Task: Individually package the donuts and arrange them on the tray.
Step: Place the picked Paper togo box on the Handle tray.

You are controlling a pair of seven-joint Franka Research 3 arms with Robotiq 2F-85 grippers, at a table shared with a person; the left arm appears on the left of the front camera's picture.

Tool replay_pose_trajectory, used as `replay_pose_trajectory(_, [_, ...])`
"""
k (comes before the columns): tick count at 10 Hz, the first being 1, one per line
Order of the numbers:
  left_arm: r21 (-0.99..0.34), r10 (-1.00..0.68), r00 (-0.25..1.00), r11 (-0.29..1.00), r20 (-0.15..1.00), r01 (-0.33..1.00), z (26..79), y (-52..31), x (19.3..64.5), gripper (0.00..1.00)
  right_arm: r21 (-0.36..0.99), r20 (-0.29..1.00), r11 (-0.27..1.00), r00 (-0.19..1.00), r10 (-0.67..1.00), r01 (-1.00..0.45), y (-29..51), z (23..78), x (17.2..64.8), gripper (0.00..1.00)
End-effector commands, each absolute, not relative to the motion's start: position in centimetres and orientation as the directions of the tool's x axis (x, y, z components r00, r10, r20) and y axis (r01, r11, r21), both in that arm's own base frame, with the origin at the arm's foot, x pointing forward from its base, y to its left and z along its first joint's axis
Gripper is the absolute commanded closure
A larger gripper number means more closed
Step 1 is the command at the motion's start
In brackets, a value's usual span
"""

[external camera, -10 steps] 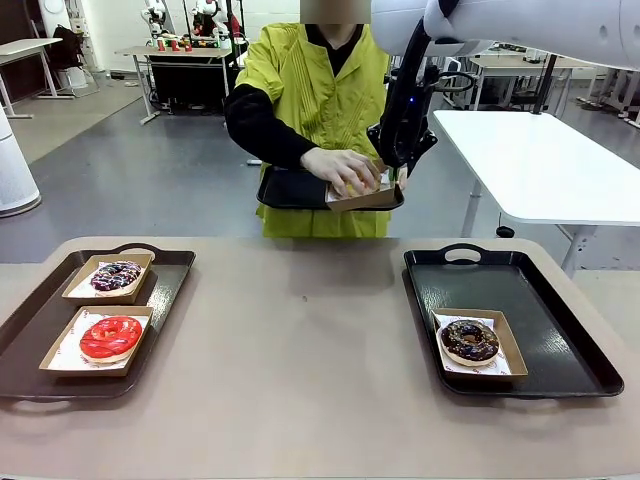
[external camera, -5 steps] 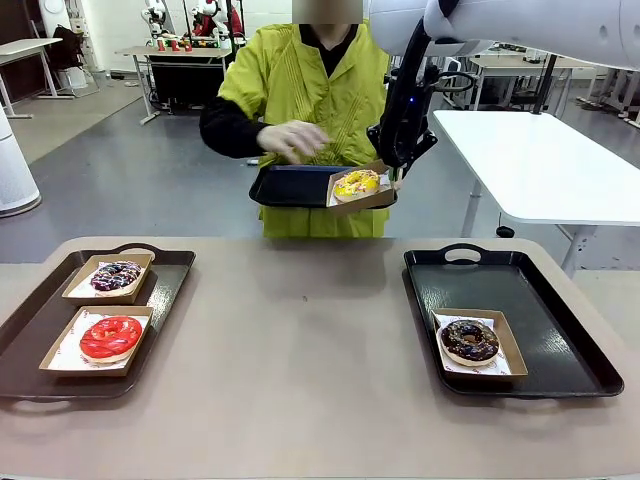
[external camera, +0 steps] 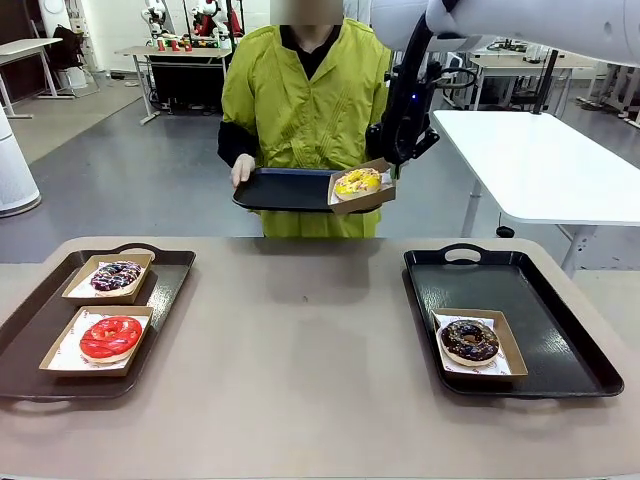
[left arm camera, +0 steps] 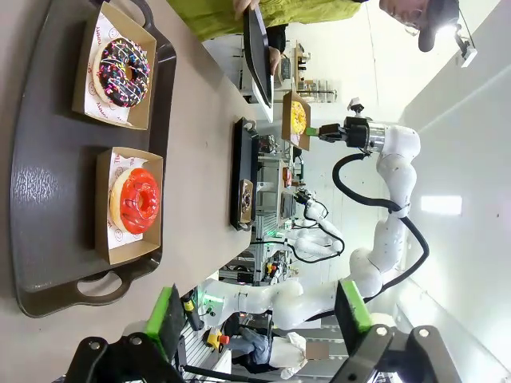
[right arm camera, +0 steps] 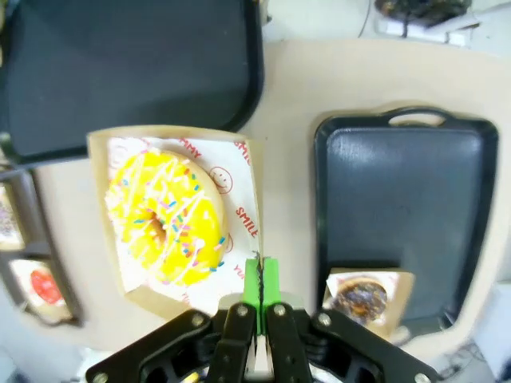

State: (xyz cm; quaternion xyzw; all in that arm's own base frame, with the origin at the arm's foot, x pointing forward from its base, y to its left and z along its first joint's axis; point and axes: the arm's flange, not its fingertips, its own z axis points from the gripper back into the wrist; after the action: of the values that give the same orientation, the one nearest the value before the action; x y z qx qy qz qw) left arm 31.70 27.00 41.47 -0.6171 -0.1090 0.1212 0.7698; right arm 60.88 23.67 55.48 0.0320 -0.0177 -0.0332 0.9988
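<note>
On my left tray (external camera: 170,262) the sprinkled donut (external camera: 116,275) and the red-glazed donut (external camera: 110,336) lie flat in their paper boats, one behind the other, and my left gripper (left arm camera: 259,319) hangs above them with its green pads (left arm camera: 165,321) spread wide, its body cut off by the frame edge. Mid-table, the person's hand (external camera: 242,169) holds up a dark tray (external camera: 285,187) whose far side I can't see. My right gripper (right arm camera: 261,294) pinches the rim of the paper boat (right arm camera: 238,163) holding the yellow donut (right arm camera: 165,218), level beside that tray, while the chocolate donut (external camera: 469,340) sits boxed on my right tray (external camera: 560,320).

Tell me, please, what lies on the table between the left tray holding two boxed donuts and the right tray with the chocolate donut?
Nothing: in the front view, only bare tan tabletop separates the left tray and right tray.
</note>
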Motion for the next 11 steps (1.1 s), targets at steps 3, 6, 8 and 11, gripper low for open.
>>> replay_pose_trajectory(3, [-0.975, 0.318, 0.948, 0.216, 0.021, -0.051, 41.7, 27.1, 31.3, 0.0, 0.121, -0.061, 0.992, 0.998, -0.016, 0.023, 14.9, 59.2, 55.5, 0.99])
replay_pose_trajectory(6, [-0.975, 0.318, 0.948, 0.216, 0.021, -0.051, 41.7, 27.1, 31.3, 0.0, 0.147, -0.04, 0.988, 0.999, -0.036, 0.042, 6.0, 57.9, 53.2, 0.99])
replay_pose_trajectory(8, [-0.975, 0.318, 0.948, 0.216, 0.021, -0.051, 41.7, 27.1, 31.3, 0.0, 0.141, 0.035, 0.989, 0.999, -0.042, 0.037, 1.0, 55.6, 53.1, 0.99])
replay_pose_trajectory(11, [-0.975, 0.318, 0.948, 0.216, 0.021, -0.051, 41.7, 27.1, 31.3, 0.0, 0.089, 0.067, 0.994, 0.996, -0.065, 0.059, -2.0, 50.2, 54.8, 0.99])
